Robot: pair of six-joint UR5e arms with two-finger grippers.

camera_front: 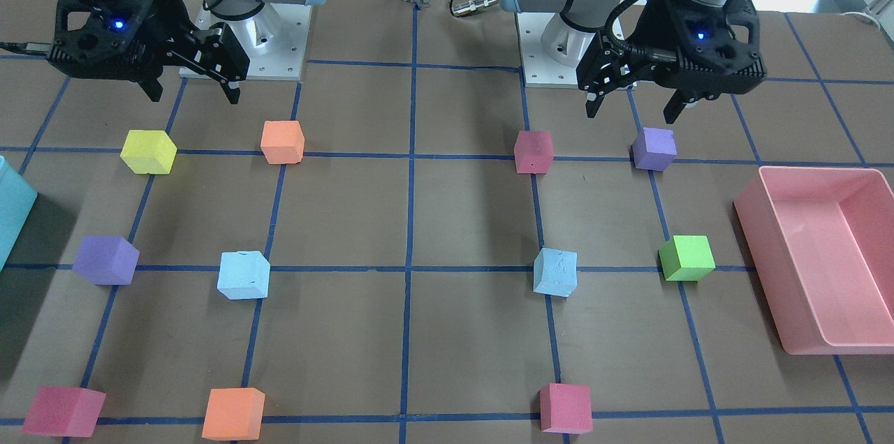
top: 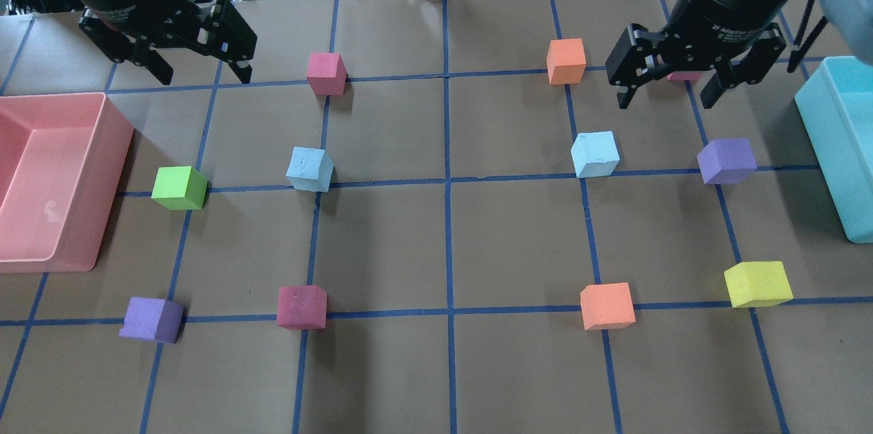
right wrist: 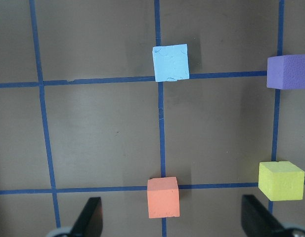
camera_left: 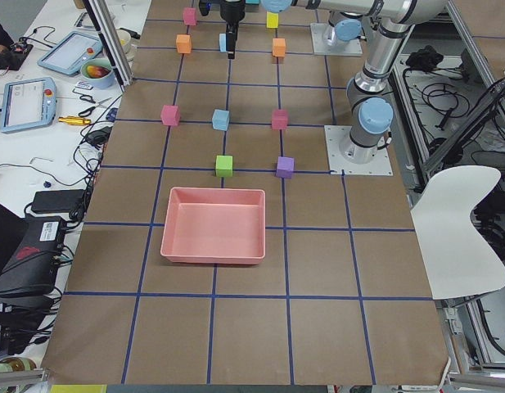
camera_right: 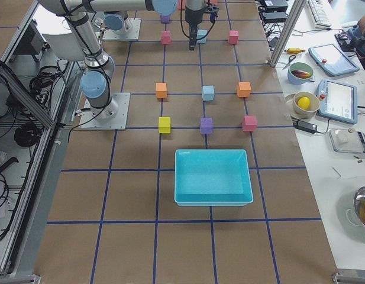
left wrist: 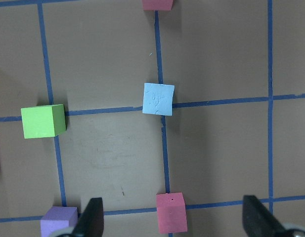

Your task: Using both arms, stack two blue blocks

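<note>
Two pale blue blocks lie apart on the table, each on a blue tape line. One blue block [top: 310, 169] [camera_front: 556, 272] [left wrist: 158, 98] is on my left side. The other blue block [top: 595, 154] [camera_front: 244, 275] [right wrist: 170, 62] is on my right side. My left gripper [top: 202, 72] [camera_front: 632, 112] [left wrist: 173, 219] hangs open and empty, high above the table near my base. My right gripper [top: 665, 101] [camera_front: 193, 96] [right wrist: 169, 219] is also open and empty, high above the table. Neither gripper touches a block.
A pink bin [top: 116, 140] stands at the left edge and a teal bin [top: 829, 147] at the right edge. Around the blue blocks lie other cubes: green [top: 179, 187], purple [top: 727, 161], dark pink [top: 301, 306], orange [top: 607, 306], yellow [top: 757, 284].
</note>
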